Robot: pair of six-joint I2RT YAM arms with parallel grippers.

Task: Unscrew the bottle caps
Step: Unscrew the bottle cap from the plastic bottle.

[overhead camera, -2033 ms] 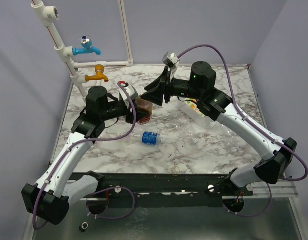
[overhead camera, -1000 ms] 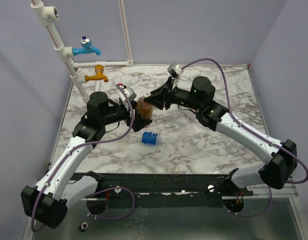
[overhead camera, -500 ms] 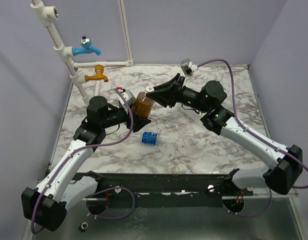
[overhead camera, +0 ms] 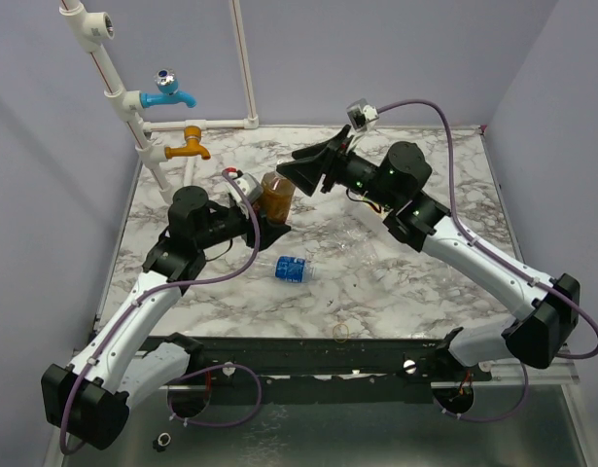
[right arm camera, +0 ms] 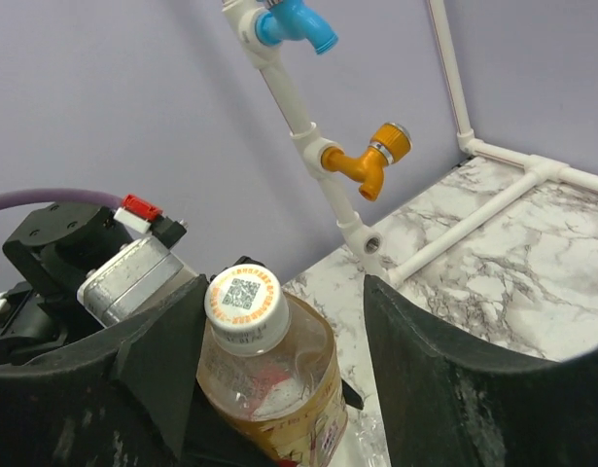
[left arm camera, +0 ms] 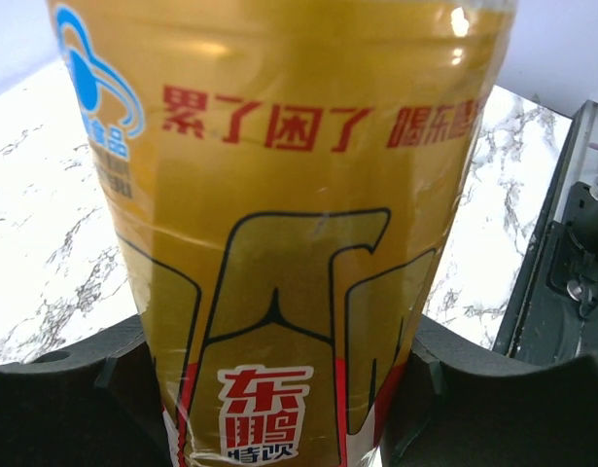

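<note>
Gripping amber bottle (left arm camera: 279, 243) upright: left gripper (overhead camera: 267, 226), jaws closed on labelled body | right gripper (overhead camera: 300, 176): jaws wide, just right of white cap (right arm camera: 245, 298) (cap on bottle, no contact seen)

I've got the left arm (overhead camera: 148, 292) stretched forward, left gripper (overhead camera: 268, 222) clamped on the amber bottle (overhead camera: 276, 197), low between its fingers (left arm camera: 75, 389) — right arm (overhead camera: 474, 258) reaching in opposite, right gripper (overhead camera: 303, 175) spread wide.
</note>
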